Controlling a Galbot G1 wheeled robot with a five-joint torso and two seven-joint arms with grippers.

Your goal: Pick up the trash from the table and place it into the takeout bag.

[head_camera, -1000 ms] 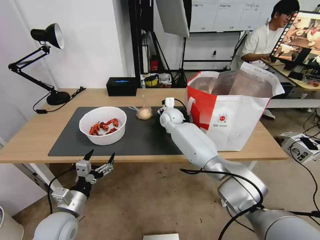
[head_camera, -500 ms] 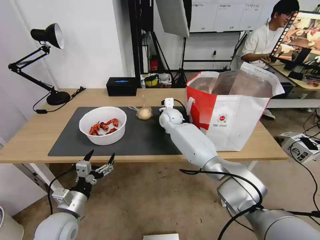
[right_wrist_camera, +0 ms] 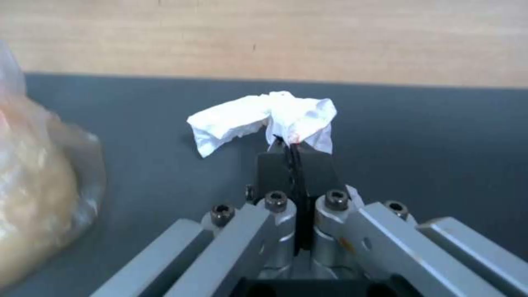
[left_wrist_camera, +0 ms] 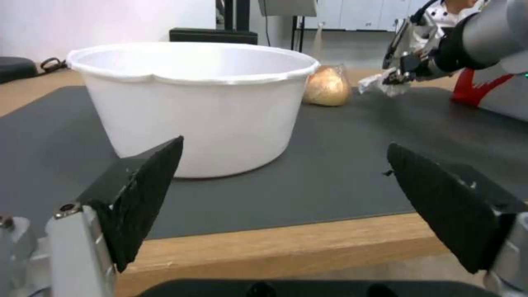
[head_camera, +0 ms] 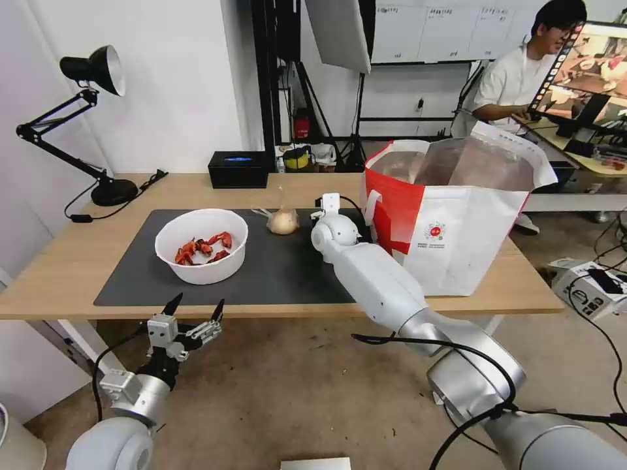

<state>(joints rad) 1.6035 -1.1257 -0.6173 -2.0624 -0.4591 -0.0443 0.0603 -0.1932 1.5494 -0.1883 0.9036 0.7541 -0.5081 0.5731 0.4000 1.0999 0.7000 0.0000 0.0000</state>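
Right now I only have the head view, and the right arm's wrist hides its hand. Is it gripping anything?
Observer: Yes. The right hand is shut on the crumpled white tissue, over the grey mat.
Operator: What lies nearest to it?
Observer: The small clear bag with the beige lump, beside the tissue and apart from it.
Operator: Is the tissue clean?
Observer: No, a small red stain shows at the pinched spot.

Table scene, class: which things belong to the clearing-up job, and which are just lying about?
Part of the job:
- white bowl of red shells, on the grey mat
- small clear bag with a beige lump
- crumpled tissue, pinched by the right gripper
- takeout bag, standing open
- left gripper, open just off the table's front edge

Just lying about:
- black desk lamp
- black tissue box
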